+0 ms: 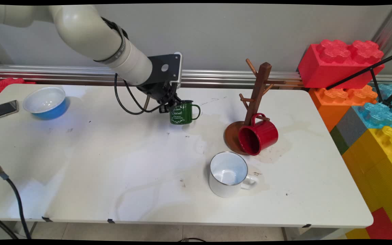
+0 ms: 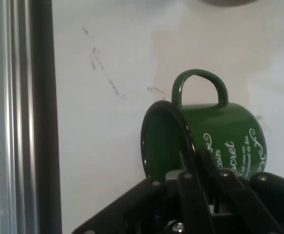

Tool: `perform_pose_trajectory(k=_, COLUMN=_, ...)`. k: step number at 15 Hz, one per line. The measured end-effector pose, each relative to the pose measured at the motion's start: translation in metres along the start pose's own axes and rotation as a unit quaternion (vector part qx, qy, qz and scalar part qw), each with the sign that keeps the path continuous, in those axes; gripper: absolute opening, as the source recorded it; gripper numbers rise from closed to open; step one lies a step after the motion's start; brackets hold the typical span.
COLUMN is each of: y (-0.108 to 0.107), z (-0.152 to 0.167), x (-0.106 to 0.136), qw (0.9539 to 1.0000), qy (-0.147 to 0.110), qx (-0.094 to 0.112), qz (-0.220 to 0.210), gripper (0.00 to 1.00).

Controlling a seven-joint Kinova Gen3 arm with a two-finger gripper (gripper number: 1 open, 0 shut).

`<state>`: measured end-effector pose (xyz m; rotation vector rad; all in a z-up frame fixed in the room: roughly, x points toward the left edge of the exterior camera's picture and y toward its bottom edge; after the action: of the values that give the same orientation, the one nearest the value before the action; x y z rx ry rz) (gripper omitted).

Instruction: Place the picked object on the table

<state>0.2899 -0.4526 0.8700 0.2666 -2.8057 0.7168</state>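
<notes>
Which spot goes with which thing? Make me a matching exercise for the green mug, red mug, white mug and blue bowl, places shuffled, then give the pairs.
Things:
1. green mug
2. red mug
3. white mug
4. blue bowl

Places:
A. far left of the table, beside a phone
B. hanging by its handle on the wooden mug tree
C. held at its rim by the gripper
D. upright near the table's front edge

Pairs: 1-C, 2-B, 3-D, 4-A
</notes>
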Motion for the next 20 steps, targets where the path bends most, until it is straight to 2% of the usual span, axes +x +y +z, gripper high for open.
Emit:
perform_pose_trajectory(k=10, y=0.006, z=0.031, x=-0.014, qw=0.9999, qy=0.005, qx=0.012, qz=0.011, gripper=0.0)
perform_pose_trajectory(k=18, y=0.014, z=0.041, x=-0.022, qw=0.9999, qy=0.007, qx=0.011, qz=0.01, gripper=0.0)
perform_pose_trajectory(k=19, y=0.016, z=0.041, x=-0.023, qw=0.9999, qy=0.008, qx=0.01, qz=0.009, gripper=1.0)
perform_pose_trajectory(k=20, y=0.017, z=0.041, x=-0.024, qw=0.9999, qy=0.007, qx=0.009, qz=0.008, gripper=1.0)
